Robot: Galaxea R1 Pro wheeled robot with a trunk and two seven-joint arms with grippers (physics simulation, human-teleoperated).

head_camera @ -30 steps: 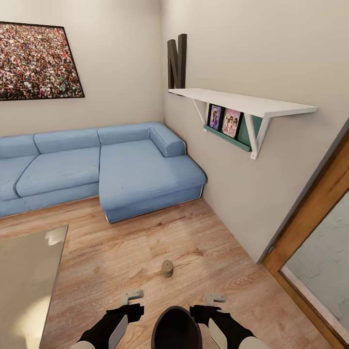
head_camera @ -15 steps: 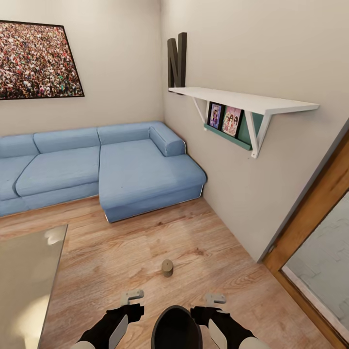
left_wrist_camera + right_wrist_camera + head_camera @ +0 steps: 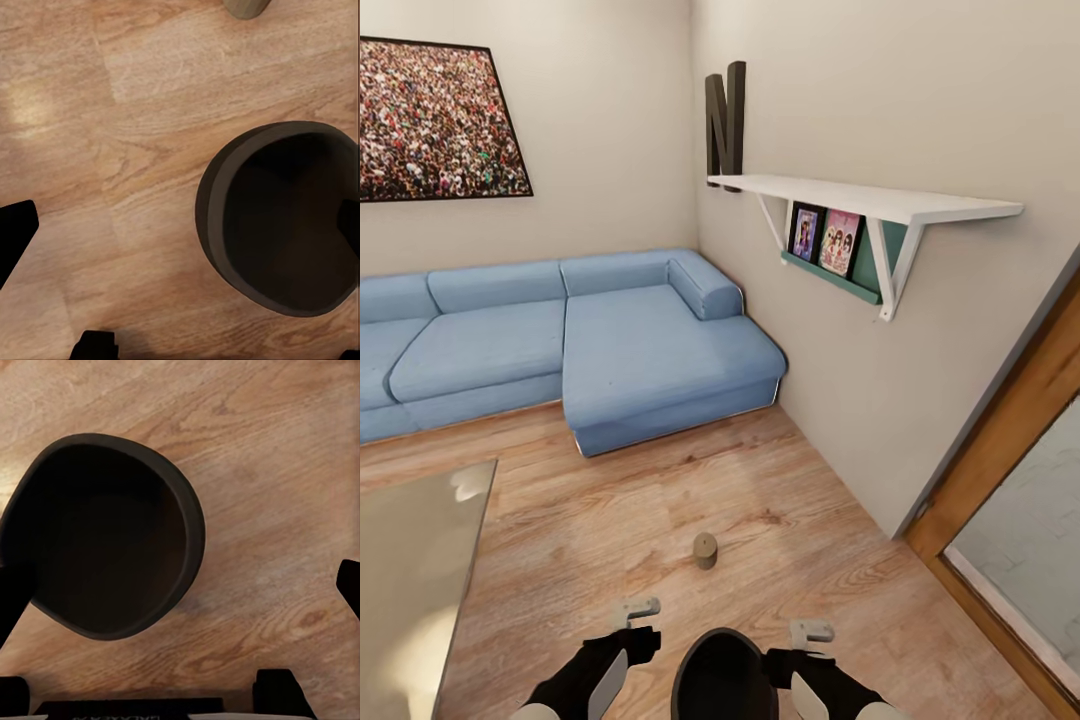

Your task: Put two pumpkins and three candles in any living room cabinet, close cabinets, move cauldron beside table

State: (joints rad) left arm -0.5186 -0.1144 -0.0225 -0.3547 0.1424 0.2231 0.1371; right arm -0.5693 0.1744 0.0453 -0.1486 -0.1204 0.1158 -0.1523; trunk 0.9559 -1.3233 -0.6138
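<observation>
One candle (image 3: 705, 550) stands on the wood floor (image 3: 800, 520) at lower centre, with the black cauldron (image 3: 723, 677) at the bottom edge between the left jaws (image 3: 632, 610) and right jaws (image 3: 812, 632), both spread. The glass bench (image 3: 410, 570) lies lower left.

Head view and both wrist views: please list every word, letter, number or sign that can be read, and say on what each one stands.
"N": a large dark block letter standing on the white wall shelf, at the corner of the room.
Two picture covers under the shelf: any print on them is too small to read.
Right wrist view: pale lettering on a dark strip at the picture's edge, too blurred to read.
</observation>
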